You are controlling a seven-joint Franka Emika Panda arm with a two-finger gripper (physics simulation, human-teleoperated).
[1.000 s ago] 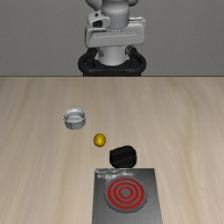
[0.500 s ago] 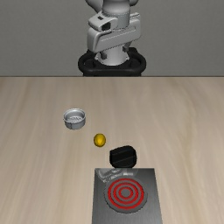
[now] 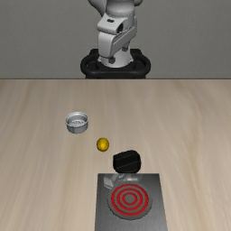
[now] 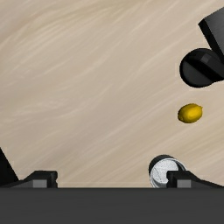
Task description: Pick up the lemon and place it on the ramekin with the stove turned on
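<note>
Hand has turned at the wrist within the last second, gripper (image 4: 112, 179) wide open and empty; lemon (image 3: 103, 143) rests unmoved near ramekin (image 3: 78, 122), stove (image 3: 155, 185) glowing, so the approach has barely begun.

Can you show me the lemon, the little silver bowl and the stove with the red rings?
lemon (image 3: 103, 143): exterior view, middle of its yellow skin.
ramekin (image 3: 78, 128): exterior view, on its outer wall.
stove (image 3: 129, 200): exterior view, centre of the glowing red burner rings.
</note>
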